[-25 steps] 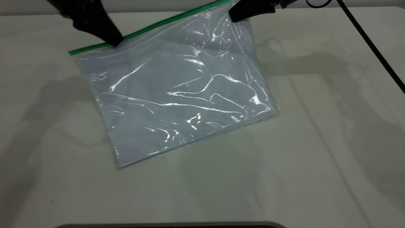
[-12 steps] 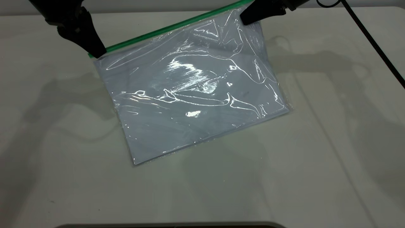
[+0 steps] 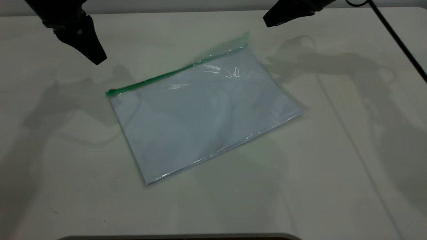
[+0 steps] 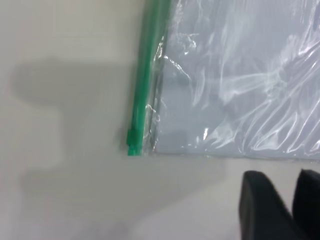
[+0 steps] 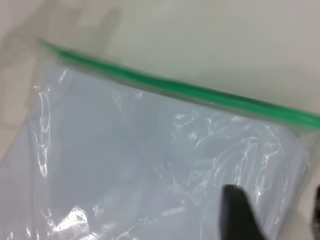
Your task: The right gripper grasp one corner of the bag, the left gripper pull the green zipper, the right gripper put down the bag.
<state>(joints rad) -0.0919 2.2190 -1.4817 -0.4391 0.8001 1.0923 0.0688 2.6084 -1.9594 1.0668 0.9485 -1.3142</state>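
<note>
Table point(image 3: 333, 186): pale off-white, matte top, filling nearly the whole exterior view. Faint straight cable shadow runs diagonally across its right side. Soft grey shadows point(image 3: 66, 103) spread over the left and right portions; light comes from above, diffuse, with several overlapping shadow edges. Light grey wall strip point(image 3: 173, 5) shows along the far edge. Dark rounded edge point(image 3: 180, 237) sits at the near border.
</note>
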